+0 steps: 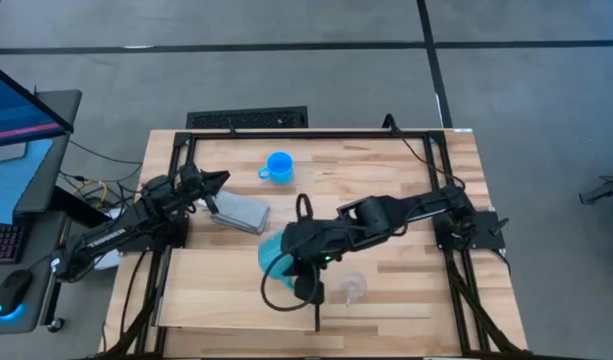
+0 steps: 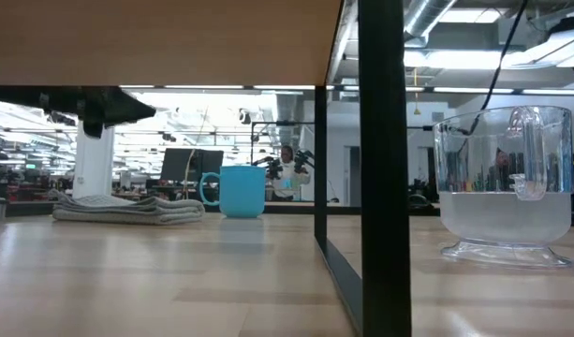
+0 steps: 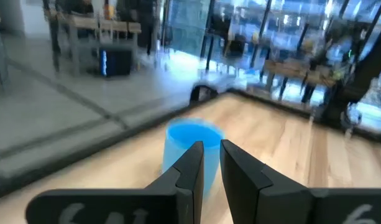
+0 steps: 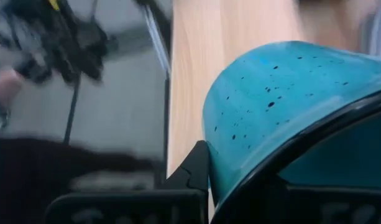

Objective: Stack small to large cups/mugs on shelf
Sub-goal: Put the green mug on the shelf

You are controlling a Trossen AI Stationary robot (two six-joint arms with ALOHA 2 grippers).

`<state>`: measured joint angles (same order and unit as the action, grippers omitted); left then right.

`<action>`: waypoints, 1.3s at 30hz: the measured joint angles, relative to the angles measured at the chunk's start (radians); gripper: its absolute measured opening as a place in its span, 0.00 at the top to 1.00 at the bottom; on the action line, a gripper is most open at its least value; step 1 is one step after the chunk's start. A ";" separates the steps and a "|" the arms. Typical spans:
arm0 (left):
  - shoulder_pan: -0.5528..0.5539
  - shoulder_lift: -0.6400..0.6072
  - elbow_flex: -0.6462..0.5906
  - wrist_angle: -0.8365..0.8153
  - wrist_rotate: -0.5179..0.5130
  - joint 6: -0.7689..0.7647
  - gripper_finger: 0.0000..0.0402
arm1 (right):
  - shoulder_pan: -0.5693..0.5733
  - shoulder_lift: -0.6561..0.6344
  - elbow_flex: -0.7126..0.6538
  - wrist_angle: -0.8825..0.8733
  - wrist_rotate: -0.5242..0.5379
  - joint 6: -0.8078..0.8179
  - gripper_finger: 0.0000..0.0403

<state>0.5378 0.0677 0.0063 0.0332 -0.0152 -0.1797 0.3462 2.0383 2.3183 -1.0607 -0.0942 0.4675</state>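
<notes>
Your right gripper (image 1: 286,268) is clamped on the speckled teal mug (image 1: 273,253), holding it over the light-wood shelf (image 1: 236,300). The clear cup (image 1: 353,288) stands just beside the shelf on the table. Your left gripper (image 3: 212,163), fingers nearly pressed together and empty, points at the blue mug (image 1: 278,166) ahead, above a folded grey cloth (image 1: 239,212).

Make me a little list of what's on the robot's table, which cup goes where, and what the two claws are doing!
teal mug: held in the right gripper, over the shelf
clear cup: standing on the table, just right of the shelf
blue mug: upright, far side of the table
grey cloth: beside the left gripper
left gripper: holds nothing, fingers nearly together
</notes>
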 joint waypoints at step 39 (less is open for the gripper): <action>0.001 0.044 0.000 -0.001 0.001 0.000 0.89 | -0.247 0.109 0.037 -0.160 0.060 0.055 0.91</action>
<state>0.5385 0.1116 0.0065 0.0322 -0.0139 -0.1799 0.0992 2.1477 2.3554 -1.2206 -0.0342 0.5225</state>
